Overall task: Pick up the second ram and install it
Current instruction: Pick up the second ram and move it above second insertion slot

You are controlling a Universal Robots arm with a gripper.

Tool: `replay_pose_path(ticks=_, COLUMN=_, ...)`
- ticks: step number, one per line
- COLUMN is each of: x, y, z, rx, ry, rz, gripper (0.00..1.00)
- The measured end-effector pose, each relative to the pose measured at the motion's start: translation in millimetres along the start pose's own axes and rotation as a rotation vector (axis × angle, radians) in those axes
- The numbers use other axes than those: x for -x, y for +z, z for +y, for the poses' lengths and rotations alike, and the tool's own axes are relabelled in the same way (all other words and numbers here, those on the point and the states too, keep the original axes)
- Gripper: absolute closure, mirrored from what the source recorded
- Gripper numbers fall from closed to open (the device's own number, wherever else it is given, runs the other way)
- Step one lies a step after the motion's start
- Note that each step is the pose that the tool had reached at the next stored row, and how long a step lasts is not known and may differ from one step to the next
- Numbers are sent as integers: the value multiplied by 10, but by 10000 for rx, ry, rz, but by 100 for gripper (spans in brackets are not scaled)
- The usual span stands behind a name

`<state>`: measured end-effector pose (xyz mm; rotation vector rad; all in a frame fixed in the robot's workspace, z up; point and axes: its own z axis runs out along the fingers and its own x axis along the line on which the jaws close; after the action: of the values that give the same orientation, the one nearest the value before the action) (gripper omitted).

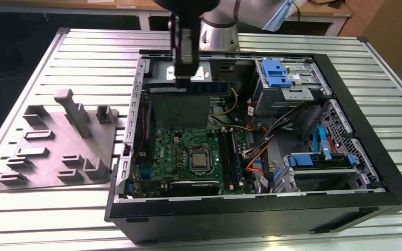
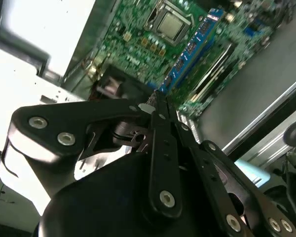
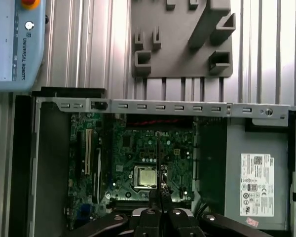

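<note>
**Operator:** Where does the job stand?

**Spotter:** In the exterior view, your gripper (image 1: 181,78) is pinching the second ram (image 1: 204,89) by its upper edge. It holds the stick level above the open computer case (image 1: 257,214), clear of the motherboard (image 1: 180,151). The pick is done. Seating the stick in a slot is what you have left, I judge.

**Operator:** And at the wrist?

**Spotter:** In the second wrist view, your gripper (image 2: 155,101) has its tips pressed together. They hold the second ram, a blue stick (image 2: 190,52), above the motherboard. In the first wrist view, the second ram (image 3: 158,158) shows edge-on as a thin dark line. It runs out from your gripper (image 3: 158,197) across the board.

**Operator:** Any writing?

**Spotter:** You have a white label (image 3: 257,185) on the grey power-supply box (image 3: 234,148), its print too small to tell. There is a line of lettering on the pale blue panel (image 3: 15,44), and pale stickers along the blue stick.
</note>
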<state>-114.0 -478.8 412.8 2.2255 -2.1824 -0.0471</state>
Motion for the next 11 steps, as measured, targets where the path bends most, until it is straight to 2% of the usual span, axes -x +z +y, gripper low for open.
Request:
replay_pose_path(ticks=6, x=-5, y=23, z=-270, rx=12, ry=0, rz=-1, gripper=88)
replay_pose_path(ticks=8, x=-7, y=24, z=-302, rx=13, ry=0, rz=-2, gripper=88)
replay_pose_path(ticks=11, x=-6, y=24, z=-302, rx=15, ry=0, rz=-8, gripper=88)
